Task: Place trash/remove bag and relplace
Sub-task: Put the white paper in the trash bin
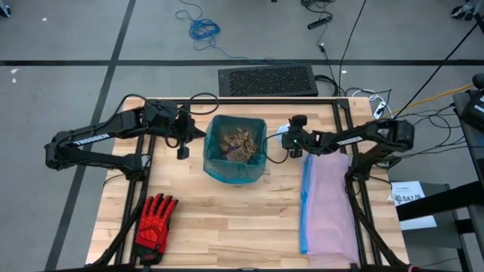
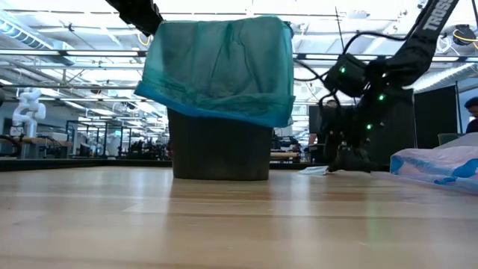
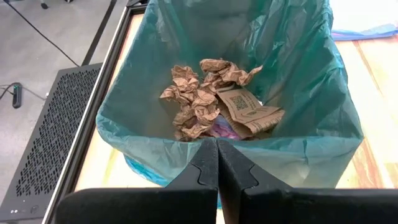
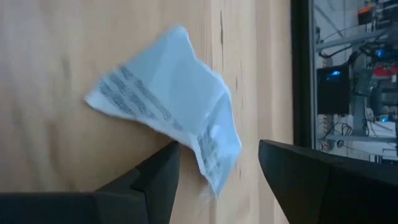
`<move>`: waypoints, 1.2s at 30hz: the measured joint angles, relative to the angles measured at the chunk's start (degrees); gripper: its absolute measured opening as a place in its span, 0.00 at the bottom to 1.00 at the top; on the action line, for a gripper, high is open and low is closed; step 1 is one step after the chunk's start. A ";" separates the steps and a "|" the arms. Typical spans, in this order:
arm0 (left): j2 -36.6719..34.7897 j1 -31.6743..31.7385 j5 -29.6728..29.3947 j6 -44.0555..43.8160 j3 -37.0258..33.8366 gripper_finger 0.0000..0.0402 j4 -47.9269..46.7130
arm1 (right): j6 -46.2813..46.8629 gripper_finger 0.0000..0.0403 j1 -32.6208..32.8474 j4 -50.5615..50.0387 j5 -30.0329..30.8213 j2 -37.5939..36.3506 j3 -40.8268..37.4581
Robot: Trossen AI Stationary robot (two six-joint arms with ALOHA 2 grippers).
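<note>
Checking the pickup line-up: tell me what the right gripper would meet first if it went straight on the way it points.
Most likely the pale blue scrap lying on the table. The right gripper is open, with the scrap's near end between its fingers. Depth is hard to judge.

Bare table [image 1: 227, 219] lies between red glove [image 1: 155, 219] and lilac bag [image 1: 329, 200]

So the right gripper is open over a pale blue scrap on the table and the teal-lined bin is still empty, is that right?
Not quite. The bin is not empty: the left wrist view shows crumpled brown paper inside the teal bag. The right gripper is indeed open over the pale blue scrap.
</note>
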 joint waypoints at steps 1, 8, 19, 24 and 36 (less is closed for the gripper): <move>0.00 0.01 0.00 -0.01 0.00 0.00 -0.01 | -0.18 0.53 -0.73 0.40 -0.07 0.73 0.00; 0.00 0.01 0.00 0.09 0.00 0.00 0.01 | -1.07 0.49 -3.47 6.05 -2.07 3.60 0.11; 0.00 -0.01 0.00 0.00 0.00 0.00 0.05 | 6.28 0.01 -4.95 10.45 -5.99 5.07 0.48; 0.00 -0.01 0.00 -0.02 0.00 0.00 0.31 | 8.51 0.00 -4.28 10.05 -2.51 1.32 0.48; 0.00 -0.01 -2.12 -0.08 0.00 0.00 2.94 | 15.37 0.00 -3.73 9.70 1.68 -19.88 0.48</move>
